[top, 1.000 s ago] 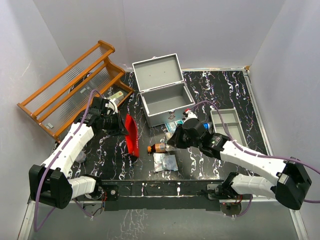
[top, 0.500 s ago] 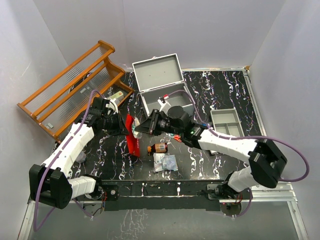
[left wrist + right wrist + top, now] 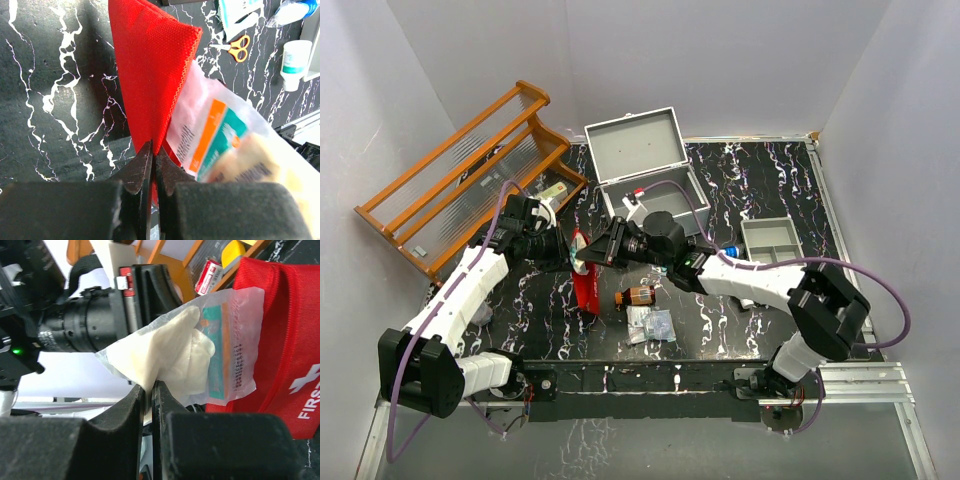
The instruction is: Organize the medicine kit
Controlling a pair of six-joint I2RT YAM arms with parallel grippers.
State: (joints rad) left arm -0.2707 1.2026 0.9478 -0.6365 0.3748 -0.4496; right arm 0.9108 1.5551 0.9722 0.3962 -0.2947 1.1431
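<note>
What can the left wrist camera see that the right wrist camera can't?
Only the left wrist view shows orange scissors and a white bottle. Only the right wrist view shows the wooden rack, the left arm and the white cross on the pouch. Both show the red pouch, pinched by the left gripper, and the clear packet, pinched by the right gripper.

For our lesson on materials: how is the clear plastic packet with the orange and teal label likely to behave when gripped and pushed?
Probably floppy: the clear plastic packet crumples where the right claw pinches it. Likely light, since one edge pinch holds it up. Its glossy film may slip.
</note>
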